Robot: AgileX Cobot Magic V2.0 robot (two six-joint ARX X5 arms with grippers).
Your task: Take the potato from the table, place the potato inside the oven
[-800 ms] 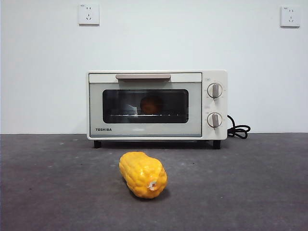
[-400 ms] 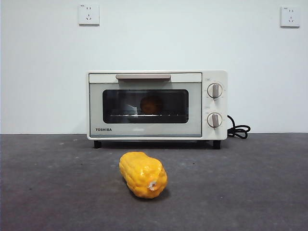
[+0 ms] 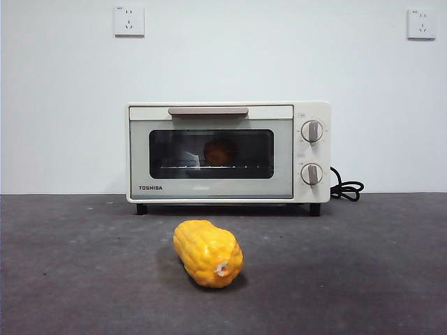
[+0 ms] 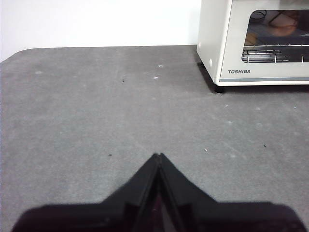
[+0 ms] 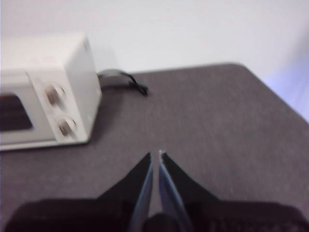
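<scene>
The cream-white oven (image 3: 228, 153) stands at the back of the table (image 3: 84, 279) with its door closed. Through the dark glass I see the orange-brown potato (image 3: 219, 151) resting on the rack inside; the left wrist view also catches the potato (image 4: 284, 27) behind the window of the oven (image 4: 256, 41). My left gripper (image 4: 158, 155) is shut and holds nothing, over bare table off the oven's left side. My right gripper (image 5: 155, 154) is shut and holds nothing, out past the knob side of the oven (image 5: 46, 89). Neither gripper shows in the front view.
A glossy yellow corn-like object (image 3: 207, 252) lies on the table in front of the oven. A black power cord (image 3: 346, 188) curls beside the oven's knob side. Two wall sockets (image 3: 128, 20) sit high on the white wall.
</scene>
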